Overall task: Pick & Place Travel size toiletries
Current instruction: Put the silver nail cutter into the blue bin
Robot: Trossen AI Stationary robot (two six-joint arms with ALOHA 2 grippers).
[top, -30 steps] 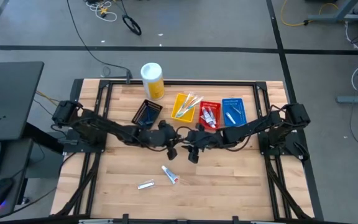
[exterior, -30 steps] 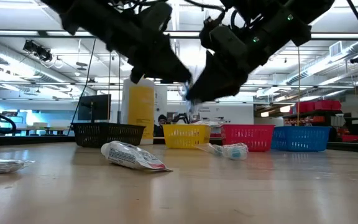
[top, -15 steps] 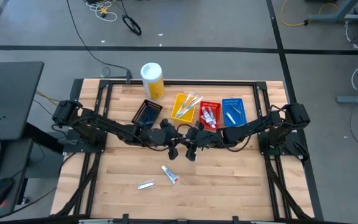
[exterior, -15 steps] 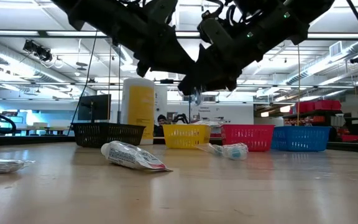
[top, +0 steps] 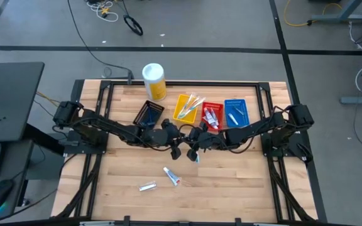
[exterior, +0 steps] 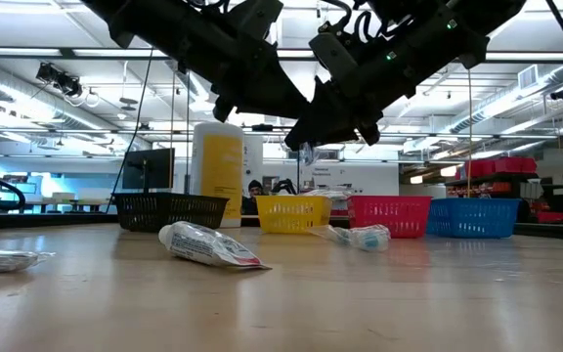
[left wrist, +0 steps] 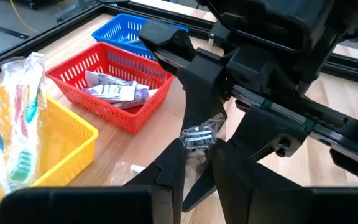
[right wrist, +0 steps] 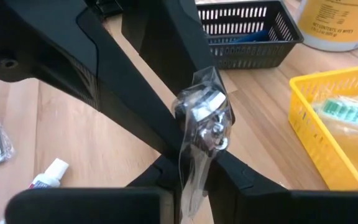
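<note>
Your right gripper point(right wrist: 194, 171) holds a nail clipper sealed in a clear crinkly plastic sleeve point(right wrist: 201, 127) above mid-table; the left gripper point(left wrist: 194, 165) is closed on its other end. Light, slippery film: grip the stiff body.

Both arms reach inward, meeting mid-table: left gripper point(top: 176, 150) at nine o'clock, right gripper point(top: 192, 152) at three, both clamped.
</note>
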